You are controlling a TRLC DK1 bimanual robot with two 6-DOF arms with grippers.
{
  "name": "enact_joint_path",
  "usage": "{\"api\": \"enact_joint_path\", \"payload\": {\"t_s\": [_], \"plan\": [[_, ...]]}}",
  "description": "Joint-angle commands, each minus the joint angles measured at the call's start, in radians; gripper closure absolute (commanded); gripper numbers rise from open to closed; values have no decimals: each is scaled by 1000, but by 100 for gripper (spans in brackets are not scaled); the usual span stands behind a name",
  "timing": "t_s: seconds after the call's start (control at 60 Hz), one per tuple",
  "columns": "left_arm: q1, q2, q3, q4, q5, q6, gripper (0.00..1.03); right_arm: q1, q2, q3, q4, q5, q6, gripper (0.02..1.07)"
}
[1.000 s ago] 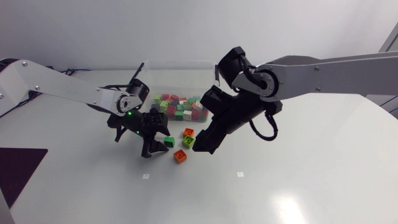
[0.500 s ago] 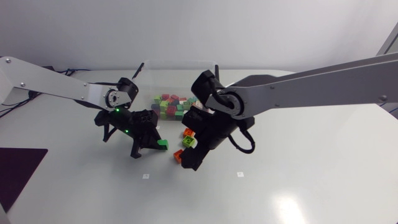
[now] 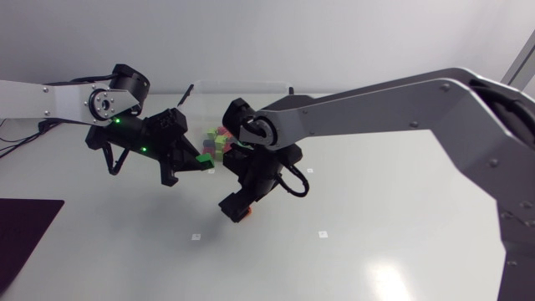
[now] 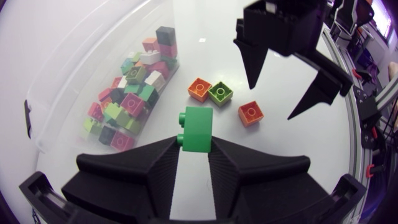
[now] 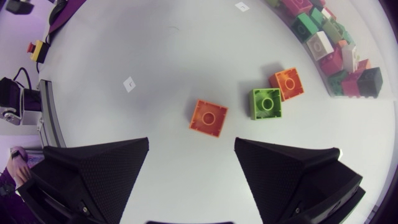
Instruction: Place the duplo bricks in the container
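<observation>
Showing wrist-side only: lime brick [image 5: 267,103]

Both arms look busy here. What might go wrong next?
The left gripper pinches the green brick only with its tips, so it may slip before reaching the container. The open right gripper hangs close by over the loose bricks, so the arms might bump.

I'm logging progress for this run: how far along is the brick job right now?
Done: a pile of bricks lies in the container. In hand: the left gripper is shut on a green brick. Remaining: an orange brick, a lime brick and a second orange brick sit on the table, below the open right gripper.
</observation>
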Motion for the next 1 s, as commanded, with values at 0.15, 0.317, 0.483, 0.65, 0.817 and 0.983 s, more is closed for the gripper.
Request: {"api": "enact_joint_path", "payload": {"t_s": [0.15, 0.317, 0.483, 0.65, 0.817, 0.983], "plan": [[24, -112, -79, 57, -8, -190, 85, 22, 104, 100, -85, 40, 51, 10], [29, -169, -105, 116, -54, -265, 85, 25, 151, 164, -137, 75, 59, 16], [50, -221, -110, 210, -85, -346, 84, 37, 196, 222, -175, 88, 62, 26], [87, -229, -67, 299, -86, -458, 84, 46, 228, 251, -185, 92, 63, 41], [95, -231, -36, 353, -91, -529, 84, 46, 249, 275, -194, 103, 69, 58], [111, -217, -10, 429, -109, -608, 82, 46, 252, 276, -189, 118, 69, 73]]}}
